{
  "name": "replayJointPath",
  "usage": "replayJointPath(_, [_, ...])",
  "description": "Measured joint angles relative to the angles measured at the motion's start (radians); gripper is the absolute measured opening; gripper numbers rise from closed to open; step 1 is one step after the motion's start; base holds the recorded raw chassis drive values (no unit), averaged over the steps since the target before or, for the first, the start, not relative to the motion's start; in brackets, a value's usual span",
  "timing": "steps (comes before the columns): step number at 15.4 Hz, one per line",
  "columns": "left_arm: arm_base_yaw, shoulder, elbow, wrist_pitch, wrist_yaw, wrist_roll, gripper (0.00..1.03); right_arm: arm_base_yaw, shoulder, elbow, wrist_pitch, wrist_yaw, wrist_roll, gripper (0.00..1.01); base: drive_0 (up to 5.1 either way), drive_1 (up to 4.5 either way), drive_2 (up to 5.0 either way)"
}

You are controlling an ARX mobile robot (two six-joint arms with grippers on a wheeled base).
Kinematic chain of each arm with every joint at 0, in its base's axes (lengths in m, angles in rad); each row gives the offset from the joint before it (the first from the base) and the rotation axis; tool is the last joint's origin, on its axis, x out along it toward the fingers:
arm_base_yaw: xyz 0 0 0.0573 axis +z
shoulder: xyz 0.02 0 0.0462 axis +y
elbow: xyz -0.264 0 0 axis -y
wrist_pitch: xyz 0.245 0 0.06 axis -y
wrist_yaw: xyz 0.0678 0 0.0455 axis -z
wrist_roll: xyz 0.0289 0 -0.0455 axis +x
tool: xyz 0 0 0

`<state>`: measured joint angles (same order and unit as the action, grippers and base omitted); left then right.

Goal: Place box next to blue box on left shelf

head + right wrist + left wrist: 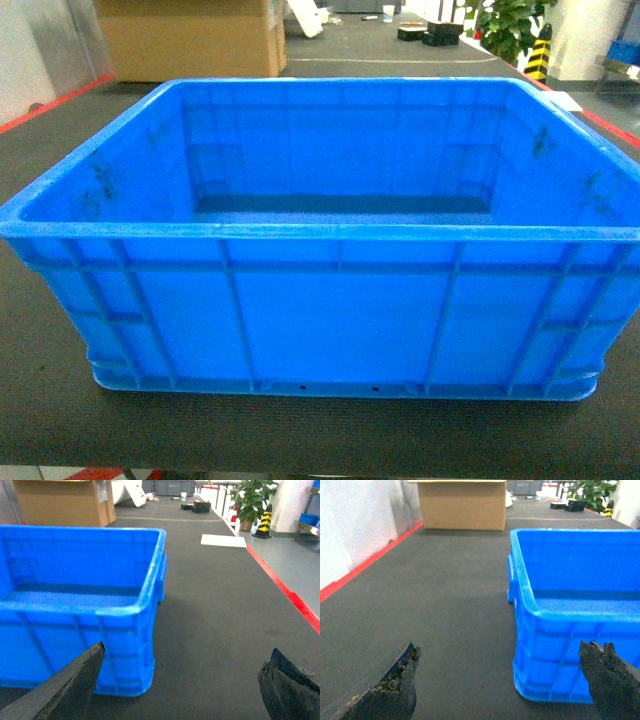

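The box (340, 320), a large bright-blue ribbed crate with dark scuffs on its inner walls, stands empty on a dark mat and fills the head view. My left gripper (498, 650) is open at the near left corner of the box (555, 650). One finger (395, 690) is over the mat and the other (610, 680) is in front of the crate wall. My right gripper (187, 650) is open at the near right corner of the box (65, 635), holding nothing. Neither gripper shows in the head view. The left shelf and its blue box are out of view.
A big cardboard carton (190, 40) stands behind the crate at the left. Red floor lines (365, 562) (285, 587) border the dark mat on both sides. Farther back right are a white sheet (223, 540), a potted plant (252, 497) and a black-yellow bollard (264, 522).
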<state>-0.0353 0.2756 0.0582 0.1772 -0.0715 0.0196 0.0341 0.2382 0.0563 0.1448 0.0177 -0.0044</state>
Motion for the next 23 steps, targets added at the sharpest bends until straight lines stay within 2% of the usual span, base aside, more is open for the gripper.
replayJointPath(1, [0.037,0.4,0.189,0.341,0.055,0.019,0.98,0.009,0.368,0.207,0.247,-0.01,0.012,0.98,0.0,0.0,0.0])
replayJointPath(2, [0.042,0.542,0.273,0.415,0.07,0.034,0.98,0.026,0.495,0.286,0.257,-0.01,0.017,0.98,0.0,0.0,0.0])
replayJointPath(3, [0.049,0.706,0.404,0.387,0.09,0.033,0.98,0.046,0.642,0.38,0.241,-0.007,0.03,0.98,0.0,0.0,0.0])
replayJointPath(5, [0.044,0.966,0.612,0.278,0.086,0.004,0.98,0.078,0.911,0.589,0.142,-0.022,0.052,0.98,0.0,0.0,0.0])
replayJointPath(8, [0.004,1.187,0.853,0.088,0.092,0.005,0.98,0.09,1.202,0.858,0.006,-0.014,0.065,0.98,0.0,0.0,0.0])
replayJointPath(9, [-0.008,1.249,0.9,0.016,0.09,-0.016,0.98,0.09,1.271,0.909,-0.037,-0.009,0.067,0.98,0.0,0.0,0.0])
replayJointPath(11, [-0.016,1.334,0.932,-0.065,0.085,-0.049,0.98,0.089,1.368,0.967,-0.107,0.014,0.076,0.98,0.0,0.0,0.0])
replayJointPath(14, [-0.018,1.391,0.959,-0.158,0.059,-0.084,0.98,0.082,1.421,0.979,-0.186,-0.013,0.11,0.98,0.0,0.0,0.0])
replayJointPath(15, [-0.018,1.395,0.968,-0.167,0.053,-0.098,0.98,0.082,1.43,0.979,-0.18,-0.006,0.117,0.98,0.0,0.0,0.0])
replayJointPath(18, [-0.035,1.398,0.974,-0.201,0.071,-0.099,0.98,0.076,1.438,0.978,-0.179,0.0,0.134,0.98,0.0,0.0,0.0])
replayJointPath(22, [-0.047,1.407,0.974,-0.235,0.076,-0.099,0.98,0.076,1.439,0.978,-0.182,0.0,0.138,0.98,0.0,0.0,0.0])
replayJointPath(23, [-0.049,1.407,0.974,-0.245,0.068,-0.095,0.92,0.076,1.439,0.978,-0.18,0.0,0.134,0.94,0.0,0.0,0.0])
